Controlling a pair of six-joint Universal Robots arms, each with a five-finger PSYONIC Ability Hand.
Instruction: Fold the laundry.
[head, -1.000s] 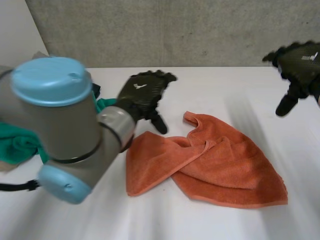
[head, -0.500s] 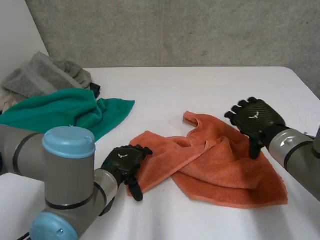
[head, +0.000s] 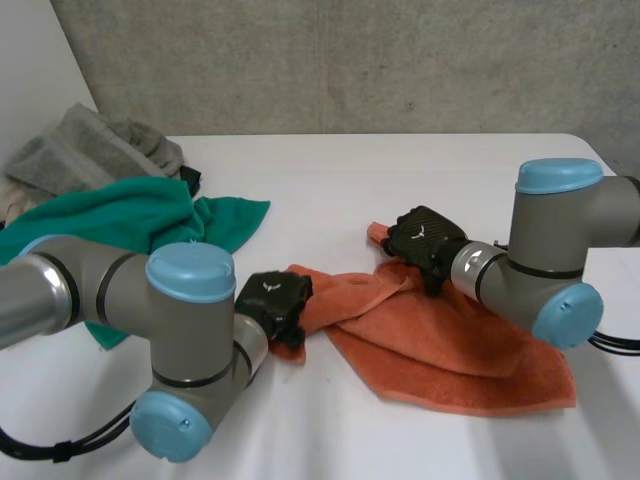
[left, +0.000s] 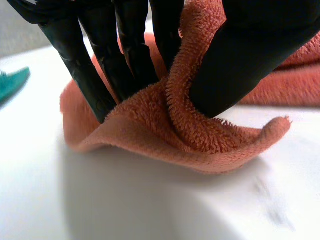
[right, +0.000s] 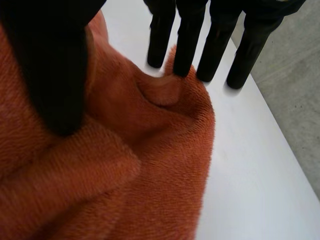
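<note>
left hand (head: 272, 300): clamped, thumb against fingers, on the near left corner of the orange towel (head: 450, 345).
towel position: crumpled mid-counter (head: 330, 180), between both hands.
right hand (head: 425, 237): at the far corner, thumb on cloth, fingers apart from it at the edge.
advice: close the right pinch fully before lifting, then raise both corners together, evenly taut.

White table (head: 400, 170), matte top, its far edge running straight along a grey concrete wall (head: 350, 60). The wall is mottled, with small pits and darker patches. A paler, smooth panel (head: 30, 60) stands at the wall's left end. Light is even and diffuse.
</note>
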